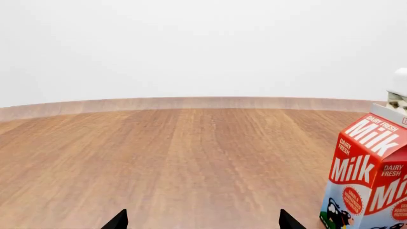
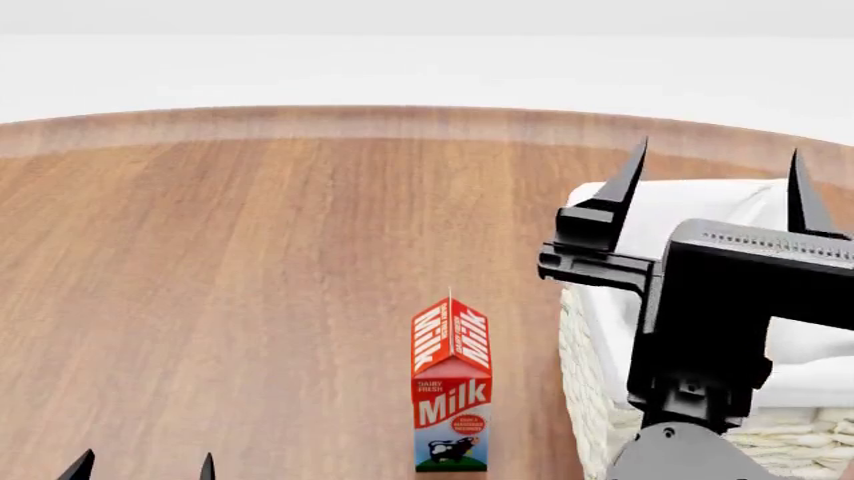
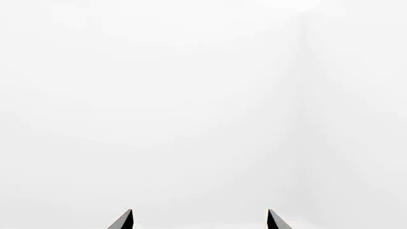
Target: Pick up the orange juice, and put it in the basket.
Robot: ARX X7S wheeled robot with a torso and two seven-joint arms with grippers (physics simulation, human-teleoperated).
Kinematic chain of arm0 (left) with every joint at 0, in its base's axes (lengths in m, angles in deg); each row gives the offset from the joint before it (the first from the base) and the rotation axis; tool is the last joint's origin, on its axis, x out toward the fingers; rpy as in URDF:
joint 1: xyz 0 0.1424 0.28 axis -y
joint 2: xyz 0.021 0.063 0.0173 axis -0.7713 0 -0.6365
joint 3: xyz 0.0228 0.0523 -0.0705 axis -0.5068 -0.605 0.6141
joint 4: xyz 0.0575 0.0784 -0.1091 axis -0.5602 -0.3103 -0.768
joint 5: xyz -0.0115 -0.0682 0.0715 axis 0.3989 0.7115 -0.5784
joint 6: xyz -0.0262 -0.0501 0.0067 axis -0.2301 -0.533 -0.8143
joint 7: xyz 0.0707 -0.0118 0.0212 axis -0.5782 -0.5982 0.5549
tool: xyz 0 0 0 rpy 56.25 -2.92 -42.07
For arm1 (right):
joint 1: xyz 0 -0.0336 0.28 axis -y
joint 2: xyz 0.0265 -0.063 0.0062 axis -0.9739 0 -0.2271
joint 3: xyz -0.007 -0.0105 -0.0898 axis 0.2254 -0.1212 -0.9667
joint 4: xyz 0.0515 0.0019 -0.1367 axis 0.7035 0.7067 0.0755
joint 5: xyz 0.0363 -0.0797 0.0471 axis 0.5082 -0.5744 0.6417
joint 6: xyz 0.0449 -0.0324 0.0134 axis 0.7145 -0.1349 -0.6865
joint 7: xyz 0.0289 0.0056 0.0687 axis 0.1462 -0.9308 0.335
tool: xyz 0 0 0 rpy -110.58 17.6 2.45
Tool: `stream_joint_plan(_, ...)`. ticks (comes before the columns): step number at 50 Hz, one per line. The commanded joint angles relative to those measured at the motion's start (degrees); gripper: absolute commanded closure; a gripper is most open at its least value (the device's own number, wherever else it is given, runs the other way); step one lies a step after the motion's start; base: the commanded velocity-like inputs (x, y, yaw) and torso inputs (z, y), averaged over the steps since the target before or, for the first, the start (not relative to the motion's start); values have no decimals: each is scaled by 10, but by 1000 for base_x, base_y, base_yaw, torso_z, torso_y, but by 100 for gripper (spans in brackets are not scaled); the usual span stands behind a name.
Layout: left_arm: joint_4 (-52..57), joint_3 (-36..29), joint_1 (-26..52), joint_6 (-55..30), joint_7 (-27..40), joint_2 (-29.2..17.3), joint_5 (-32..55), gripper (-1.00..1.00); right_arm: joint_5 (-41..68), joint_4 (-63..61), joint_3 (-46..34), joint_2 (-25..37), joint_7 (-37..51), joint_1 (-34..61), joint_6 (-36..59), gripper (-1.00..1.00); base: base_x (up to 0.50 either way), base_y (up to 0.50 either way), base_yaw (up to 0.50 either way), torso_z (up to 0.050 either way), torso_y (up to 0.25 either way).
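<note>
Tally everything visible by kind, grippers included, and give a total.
Milk carton: 1
Basket: 1
Table: 1
Grippers: 2, left gripper and right gripper, both with jaws apart
Orange juice: 0 in view
Total: 5

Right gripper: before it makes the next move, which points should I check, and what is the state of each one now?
1. Right gripper open and empty: ok, its fingers are apart with nothing between them.
2. Right gripper above the basket: ok, as far as the head view shows.
3. Orange juice in sight: not ok, no view shows it.
4. Orange juice inside the basket: cannot tell, the right arm hides much of the inside.
5. Left gripper open and empty: ok, it is low over the table.
6. Milk carton upright and apart from the basket: ok.
</note>
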Motion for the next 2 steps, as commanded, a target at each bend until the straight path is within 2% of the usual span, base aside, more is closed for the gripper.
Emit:
stream_joint_plan(1,0,-1,0,0,1,-1,1,-100,-21,-79,-3,35,27,-10,5,-100,0,0,0,0,0)
stream_joint_plan(2,0,-1,0,0,1,-1,1,-100,-21,-82,-3,36,28,-11,4,-100,0,0,0,0,0)
